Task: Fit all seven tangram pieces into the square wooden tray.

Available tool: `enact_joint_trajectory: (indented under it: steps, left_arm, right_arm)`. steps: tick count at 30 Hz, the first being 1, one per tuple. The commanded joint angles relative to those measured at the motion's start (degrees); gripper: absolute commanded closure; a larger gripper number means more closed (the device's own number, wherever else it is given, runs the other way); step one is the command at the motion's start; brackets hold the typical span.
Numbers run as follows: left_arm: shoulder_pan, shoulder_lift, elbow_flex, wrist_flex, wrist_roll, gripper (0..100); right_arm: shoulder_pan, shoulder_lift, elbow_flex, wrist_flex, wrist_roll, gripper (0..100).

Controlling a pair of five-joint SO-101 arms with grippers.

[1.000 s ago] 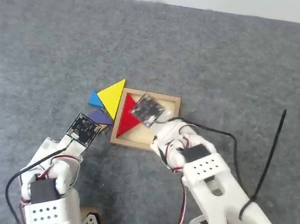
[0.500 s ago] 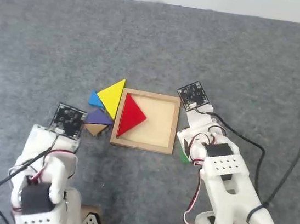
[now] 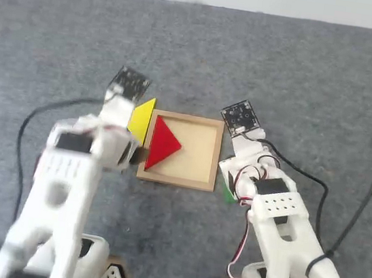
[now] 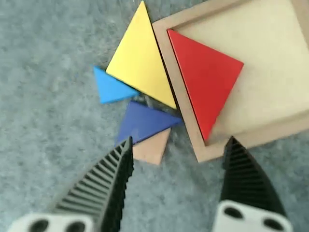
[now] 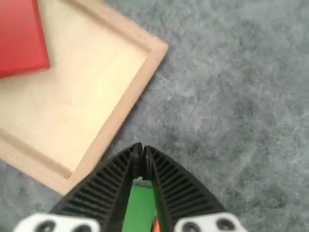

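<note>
The left gripper [image 4: 179, 141] hangs with its fingers spread wide above the loose pieces beside the tray [image 4: 270, 72]. The purple piece [image 4: 142, 123] and the tan piece [image 4: 150, 150], which touch each other, lie just by one fingertip, and a corner of the tray sits between the two fingers. Beyond them the yellow triangle [image 4: 140, 63] lies along the outside of the tray's rim, with the blue triangle [image 4: 112, 87] against its outer edge. The red triangle [image 4: 205, 77] lies inside the tray, its long edge along the rim nearest those pieces.

The right gripper [image 5: 140, 150] is on the opposite side of the tray, low over the grey worktop [image 3: 284, 70] just outside the rim, its fingers pressed together above a green piece [image 5: 140, 208].

Half a second ago the left arm was a little lower and further back; it has swung forward over the loose pieces. The right arm has held its place since then; a second ago it reached over the tray.
</note>
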Motion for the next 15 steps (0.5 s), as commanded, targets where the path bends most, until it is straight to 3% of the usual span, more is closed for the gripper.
enact_joint_trajectory:
  steps: [1,8,15]
  left_arm:
    - [0.2,22.2,-13.4,-4.7,1.0,71]
    - [-1.3,44.5,-32.7,-3.7,8.1,71]
    - [-5.5,52.5,-42.3,0.9,9.8,71]
  right_arm:
    - [-1.5,-2.2,2.3,-6.7,-7.3,98.0]
    - [-2.0,-2.1,2.7,-8.0,-9.7,90.4]
    - [-5.9,5.1,-0.4,-9.1,-16.5,87.8]
